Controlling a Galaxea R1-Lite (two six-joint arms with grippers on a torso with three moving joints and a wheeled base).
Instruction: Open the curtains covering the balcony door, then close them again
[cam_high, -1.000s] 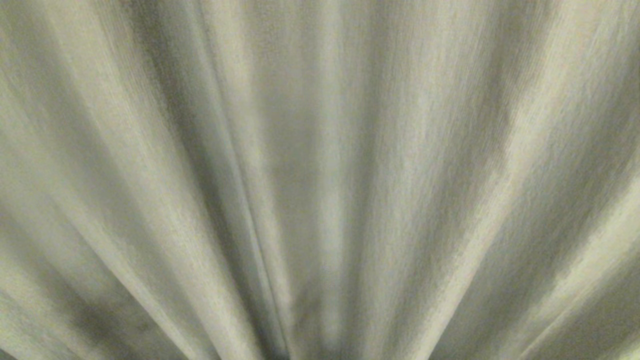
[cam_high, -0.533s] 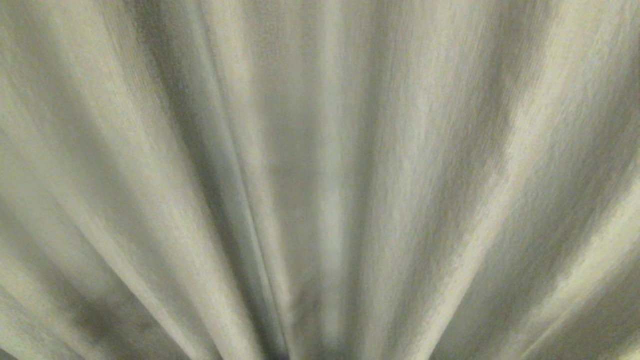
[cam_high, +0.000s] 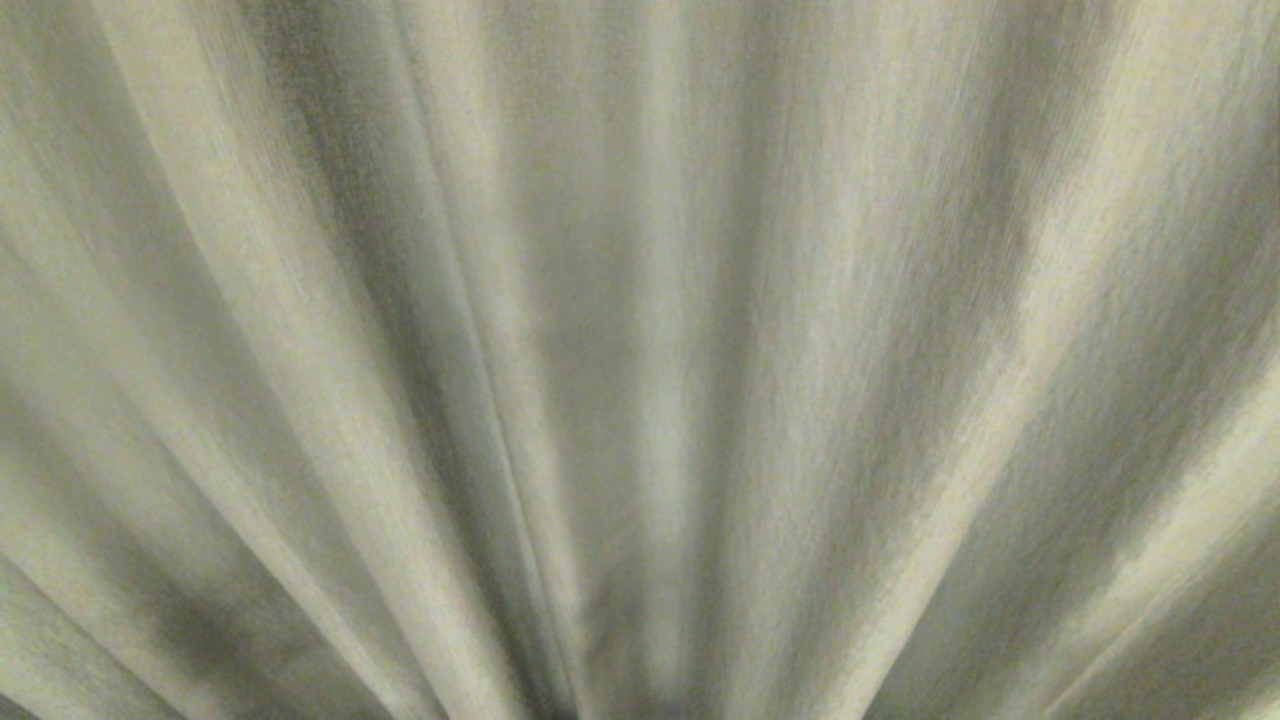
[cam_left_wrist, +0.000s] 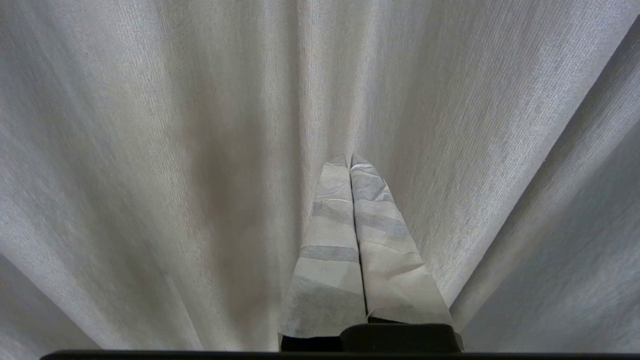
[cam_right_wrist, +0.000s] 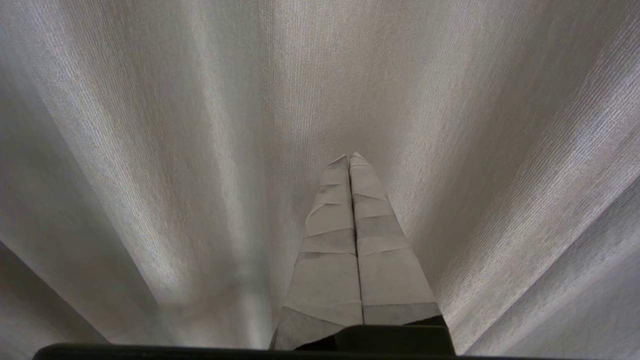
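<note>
The curtains (cam_high: 640, 360) fill the whole head view as beige-grey woven cloth in deep folds, very close to the camera. The same cloth fills the left wrist view (cam_left_wrist: 150, 150) and the right wrist view (cam_right_wrist: 150, 150). My left gripper (cam_left_wrist: 349, 159) is shut, its tape-wrapped fingers pressed together with nothing between them, tips close to a fold. My right gripper (cam_right_wrist: 349, 159) is shut the same way, tips near the cloth. Whether either tip touches the cloth I cannot tell. The balcony door is hidden behind the curtains. Neither arm shows in the head view.
The folds in the head view have slid a little to the right and down, mostly on the left side. The grippers' earlier state is not shown.
</note>
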